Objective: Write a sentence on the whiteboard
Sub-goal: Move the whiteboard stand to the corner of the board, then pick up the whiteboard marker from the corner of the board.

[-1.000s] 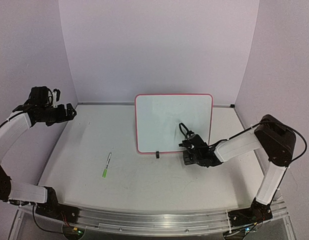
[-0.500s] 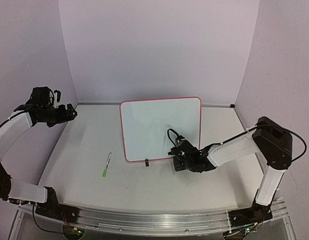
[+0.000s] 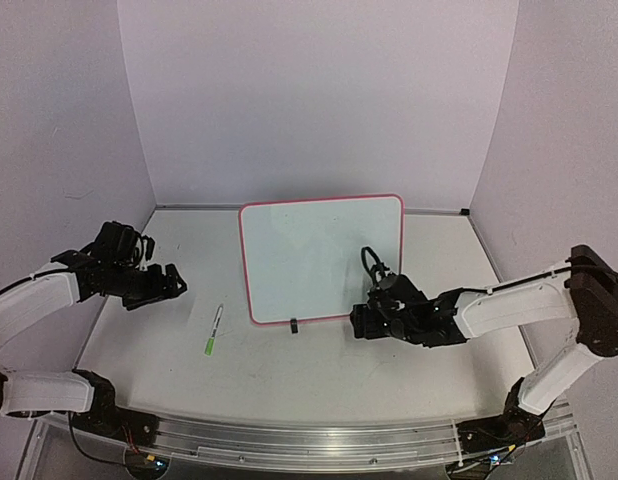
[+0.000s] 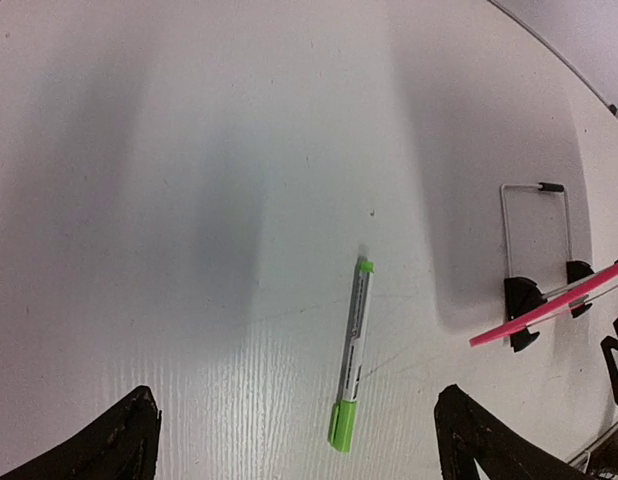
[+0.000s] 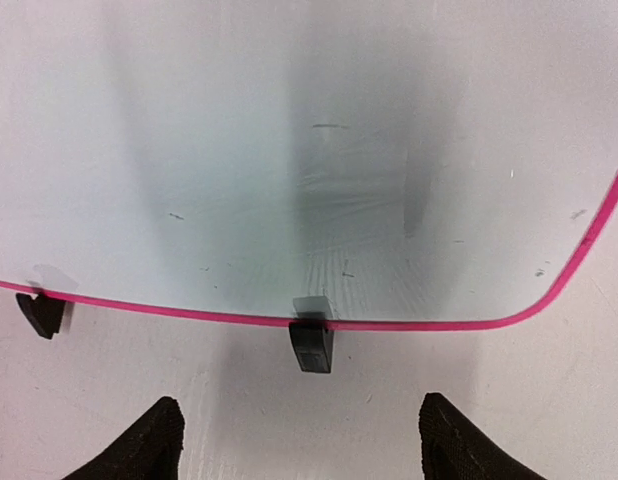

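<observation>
Two robot arms are working at one white table (image 3: 289, 375), where a single whiteboard (image 3: 309, 245) is standing upright near the middle, its pink-rimmed face turned toward the arms. The board is resting on two black clip feet (image 5: 312, 347), and its white surface is showing only faint specks and smudges. One green marker (image 3: 214, 331) is lying flat on the table, capped, to the left of the board and apart from it. The left gripper (image 3: 167, 288) is hovering low over the table just left of the marker, its two fingers spread wide and carrying nothing. The right gripper (image 5: 299, 415) is sitting close in front of the board's bottom edge, facing one clip foot, its two fingers likewise parted wide with nothing between them.
</observation>
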### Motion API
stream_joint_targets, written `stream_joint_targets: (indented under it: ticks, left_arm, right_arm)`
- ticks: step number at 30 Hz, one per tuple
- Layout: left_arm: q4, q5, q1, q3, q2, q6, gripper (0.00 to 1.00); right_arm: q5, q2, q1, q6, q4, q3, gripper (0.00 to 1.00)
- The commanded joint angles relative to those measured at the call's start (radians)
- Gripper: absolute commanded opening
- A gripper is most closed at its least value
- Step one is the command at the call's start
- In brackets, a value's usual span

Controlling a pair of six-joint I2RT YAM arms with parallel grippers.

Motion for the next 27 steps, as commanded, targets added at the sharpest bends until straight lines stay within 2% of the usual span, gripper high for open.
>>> stream_joint_targets:
  ticks: [1,6,13,16,23,27]
  left_arm:
    - [-0.005,-0.012,-0.079,-0.059,-0.022,-0.081,0.93]
    - [0.016,-0.001,-0.198,-0.102,0.058,-0.124,0.86]
    - [0.068,-0.052,-0.345,-0.082,0.203,-0.172,0.63]
    - [0.058,-0.09,-0.389,-0.044,0.263,-0.17,0.58]
    - [0.03,-0.159,-0.444,0.016,0.363,-0.173,0.47]
    - [0.034,-0.17,-0.447,0.021,0.381,-0.171,0.37]
  right_arm:
    - [-0.003,-0.125,0.005,0.01,-0.042,-0.056,0.84]
    - [-0.007,-0.202,-0.017,-0.009,-0.094,-0.066,0.91]
    - [-0.048,-0.231,-0.077,0.002,-0.105,-0.068,0.91]
    - [-0.051,-0.234,-0.079,0.015,-0.105,-0.072,0.91]
    - [-0.04,-0.234,-0.08,0.035,-0.105,-0.087,0.91]
    - [-0.034,-0.239,-0.08,0.035,-0.105,-0.093,0.92]
